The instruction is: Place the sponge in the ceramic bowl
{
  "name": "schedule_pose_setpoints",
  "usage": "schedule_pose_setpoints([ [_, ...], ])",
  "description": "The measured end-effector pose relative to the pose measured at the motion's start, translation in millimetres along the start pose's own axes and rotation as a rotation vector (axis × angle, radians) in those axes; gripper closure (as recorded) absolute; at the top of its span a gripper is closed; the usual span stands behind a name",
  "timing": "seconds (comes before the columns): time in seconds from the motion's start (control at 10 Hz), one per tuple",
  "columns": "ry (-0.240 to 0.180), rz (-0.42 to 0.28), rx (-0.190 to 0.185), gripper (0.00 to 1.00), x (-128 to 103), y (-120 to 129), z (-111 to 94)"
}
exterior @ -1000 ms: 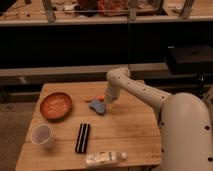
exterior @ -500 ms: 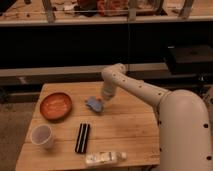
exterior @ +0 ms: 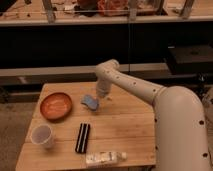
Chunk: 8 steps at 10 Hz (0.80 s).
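Observation:
The blue-grey sponge (exterior: 90, 102) hangs tilted just above the wooden table (exterior: 125, 125), held at its right end by my gripper (exterior: 99, 97), which points down from the white arm and is shut on it. To the left of the sponge, a short gap away, the terracotta ceramic bowl (exterior: 56, 106) sits on the table with nothing visible inside it. The gripper is right of the bowl's rim and not over it.
A white cup (exterior: 42, 136) stands at the front left. A black ribbed block (exterior: 83, 137) lies in front of the sponge. A pale labelled bottle (exterior: 105, 158) lies at the front edge. Dark shelving runs behind the table.
The gripper has moved left toward the bowl, carrying the sponge with it. Nothing else on the table has shifted.

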Motion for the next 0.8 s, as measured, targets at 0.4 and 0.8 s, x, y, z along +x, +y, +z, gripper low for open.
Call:
schedule_pose_setpoints([
  [0.4,0.017,-0.050,0.009,1.00,-21,-16,-16],
  [0.8,0.029,-0.100,0.020,1.00,-51,-34,-26],
])
